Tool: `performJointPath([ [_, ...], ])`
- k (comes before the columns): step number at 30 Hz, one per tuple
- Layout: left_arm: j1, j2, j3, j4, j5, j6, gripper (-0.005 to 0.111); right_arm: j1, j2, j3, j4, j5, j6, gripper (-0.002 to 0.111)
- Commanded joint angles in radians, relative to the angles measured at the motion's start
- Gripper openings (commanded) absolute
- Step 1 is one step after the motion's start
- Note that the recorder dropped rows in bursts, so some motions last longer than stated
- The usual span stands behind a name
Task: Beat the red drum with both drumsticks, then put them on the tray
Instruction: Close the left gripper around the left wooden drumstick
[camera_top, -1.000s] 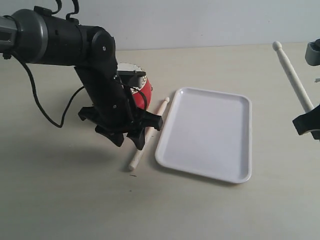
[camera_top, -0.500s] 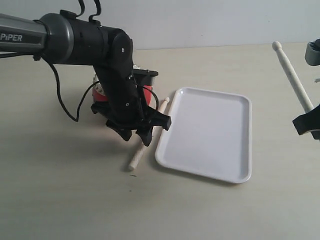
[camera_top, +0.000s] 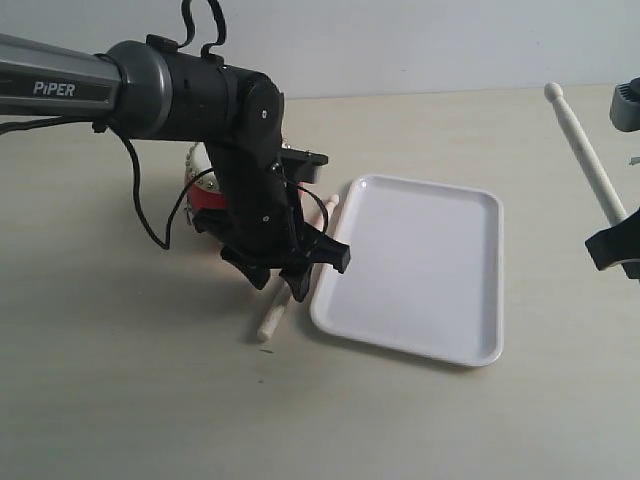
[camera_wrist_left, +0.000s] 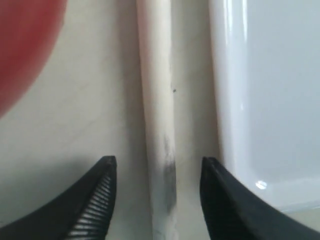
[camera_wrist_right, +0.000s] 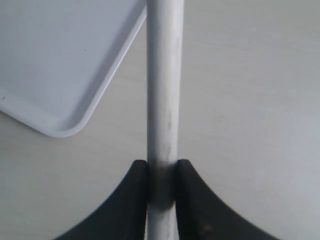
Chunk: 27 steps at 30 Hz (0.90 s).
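Note:
One pale drumstick (camera_top: 275, 312) lies on the table between the red drum (camera_top: 203, 178) and the white tray (camera_top: 420, 265). My left gripper (camera_top: 288, 282) hovers low over that stick, open, its jaws on either side of the shaft (camera_wrist_left: 159, 150) without touching it. The drum is mostly hidden behind the left arm; in the left wrist view its red body (camera_wrist_left: 22, 45) fills a corner, and the tray's rim (camera_wrist_left: 225, 100) runs along the other side. At the far right my right gripper (camera_top: 618, 243) is shut on the second drumstick (camera_top: 585, 155), which stands raised with its rounded tip up; its shaft (camera_wrist_right: 164, 100) is clamped between the fingers.
The beige table (camera_top: 150, 400) stretches on all sides, with a pale wall at the back. The left arm's cable (camera_top: 140, 205) loops down beside the drum. A corner of the tray (camera_wrist_right: 60, 75) lies below the right gripper's stick.
The left arm has swung right and toward the tray, uncovering part of the drum's left side, and its gripper now straddles the lying drumstick. The right arm and its stick have not moved.

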Motion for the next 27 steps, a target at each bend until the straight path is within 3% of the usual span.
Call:
performJointPath([
  [1,-0.004,0.002,-0.005,-0.010,0.001,-0.001,0.050,0.003,-0.001,-0.005,0.002,-0.010,-0.007,0.000],
  [27,-0.004,0.048,-0.005,-0.060,0.022,-0.002,0.050,0.003,-0.001,-0.005,-0.002,-0.014,-0.007,0.000],
])
